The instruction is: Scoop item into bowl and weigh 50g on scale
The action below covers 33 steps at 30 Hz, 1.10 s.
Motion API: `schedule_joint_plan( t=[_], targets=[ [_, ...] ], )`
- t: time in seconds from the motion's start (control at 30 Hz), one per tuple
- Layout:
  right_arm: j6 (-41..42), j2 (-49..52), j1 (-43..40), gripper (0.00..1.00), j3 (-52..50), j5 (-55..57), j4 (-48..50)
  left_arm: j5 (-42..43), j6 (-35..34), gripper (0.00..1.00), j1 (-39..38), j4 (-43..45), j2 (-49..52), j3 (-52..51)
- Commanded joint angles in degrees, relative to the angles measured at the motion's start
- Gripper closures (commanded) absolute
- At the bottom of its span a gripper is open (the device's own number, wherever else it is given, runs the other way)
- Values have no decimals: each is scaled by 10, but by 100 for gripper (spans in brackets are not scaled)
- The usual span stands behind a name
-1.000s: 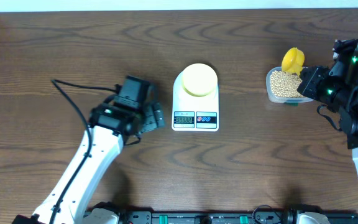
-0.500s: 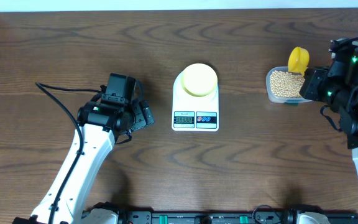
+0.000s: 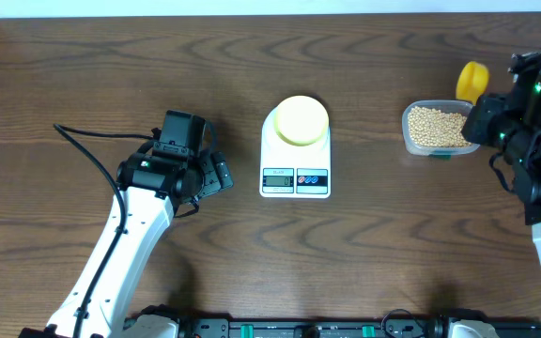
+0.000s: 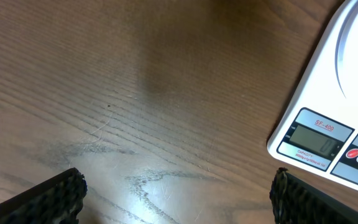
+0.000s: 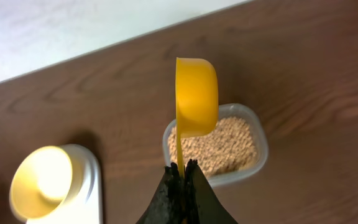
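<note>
The left jaws stand wide apart over the table (image 4: 104, 74), empty, beside the scale (image 3: 295, 178) carrying the bowl (image 3: 301, 120). The right jaws pinch the yellow scoop (image 5: 196, 93) by its handle, near the tub (image 5: 258, 163) of beans (image 5: 219, 149).

One scale (image 3: 295, 160), one bowl (image 3: 301, 120), one scoop (image 3: 471, 81), one tub (image 3: 406, 131), many beans (image 3: 435, 126).

Dark wood table (image 3: 111, 75), clear tub (image 3: 406, 127), yellow scoop (image 3: 471, 81) on the right.
Brown grain runs side to side across the table, a pale white strip (image 3: 252, 7) along its far edge. The tub sits flat, well over to the right, and there's the scoop at its far right corner, turned on its side, cup edge-on in the right wrist view, thin handle running down.
</note>
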Motion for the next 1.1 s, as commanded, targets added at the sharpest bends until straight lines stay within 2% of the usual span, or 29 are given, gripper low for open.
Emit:
schedule_joint_plan(
  t=[0.0,0.13,0.43,0.67,0.97,1.07],
  targets=[
    [3,-3,-3,99,14,46,22,-3,3,3,3,-3,1,4],
    [13,-4,-3,99,14,45,37,-3,3,3,3,-3,1,4],
    [143,-3,-2,99,14,43,94,-3,3,3,3,-3,1,4],
    [153,-3,-2,99,14,44,135,-3,3,3,3,-3,1,4],
    [152,-3,-2,99,14,110,164,-3,3,3,3,-3,1,4],
    [91,-1,-2,99,14,129,163,-3,3,3,3,-3,1,4]
  ],
)
